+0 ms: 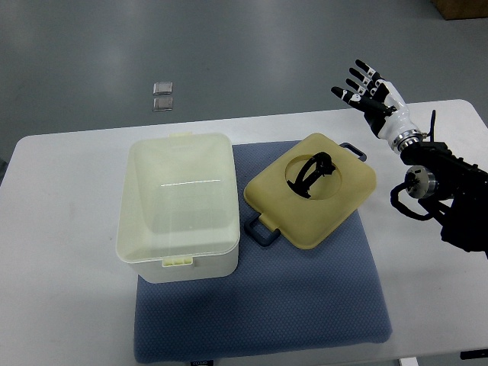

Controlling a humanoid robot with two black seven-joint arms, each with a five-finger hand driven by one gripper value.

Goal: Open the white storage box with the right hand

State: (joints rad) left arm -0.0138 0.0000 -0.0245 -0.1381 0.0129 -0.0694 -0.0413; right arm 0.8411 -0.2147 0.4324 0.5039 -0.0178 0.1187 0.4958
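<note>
The white storage box [179, 206] stands on the left part of a blue mat [305, 305], its translucent lid down and a latch tab at its near edge. My right hand [366, 90] is raised over the table's far right edge, fingers spread and holding nothing. It is well apart from the box, to the right of it. The left arm does not show.
A cream lidded container [311, 191] with a black top handle and dark side handles lies on the mat between the box and my right arm. Two small square tiles [162, 96] lie on the grey floor beyond the white table [61, 252].
</note>
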